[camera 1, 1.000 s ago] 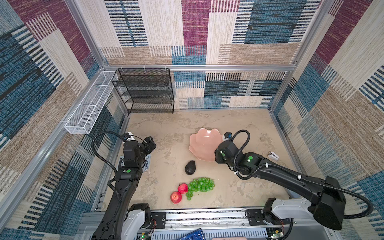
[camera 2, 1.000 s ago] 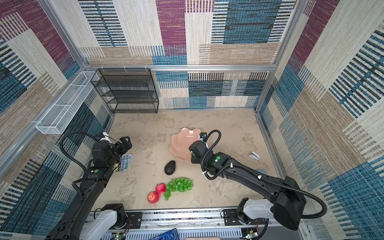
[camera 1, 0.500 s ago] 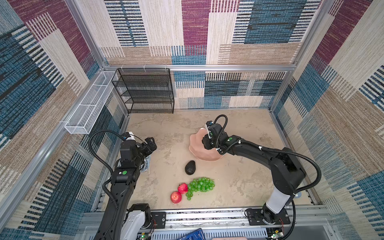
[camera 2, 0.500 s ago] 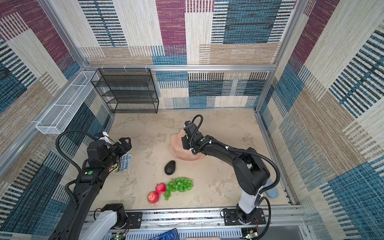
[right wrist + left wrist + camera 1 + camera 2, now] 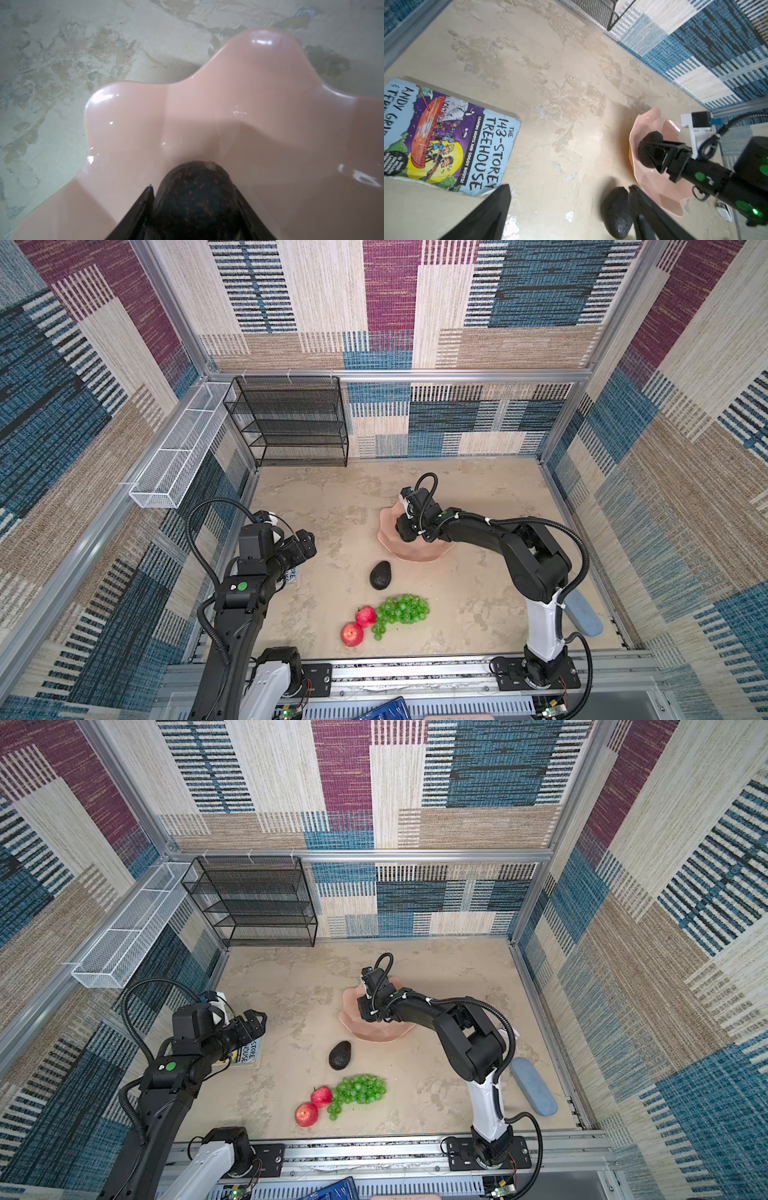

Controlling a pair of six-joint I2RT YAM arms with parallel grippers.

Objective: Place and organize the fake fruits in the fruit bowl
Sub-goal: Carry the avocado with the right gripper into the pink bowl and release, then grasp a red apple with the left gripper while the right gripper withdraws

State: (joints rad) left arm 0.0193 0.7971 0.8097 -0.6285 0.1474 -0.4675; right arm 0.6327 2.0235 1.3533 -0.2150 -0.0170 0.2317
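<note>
Fruit bowl: on worktop, right of centre; glossy, rigid, probably slides if pushed.
Grapes: front centre, against rear apple; bunch likely floppy, take at thick middle.
Held avocado: inside bowl, clamped in right tool; contact with bowl floor cannot be told.
Loose avocado: on worktop between bowl and grapes; rough skin, take across wide belly.
Rear apple, front apple: smooth, round, may roll.
Left tool: spread wide, empty, near book.
Right arm over bowl blocks access from right.
</note>
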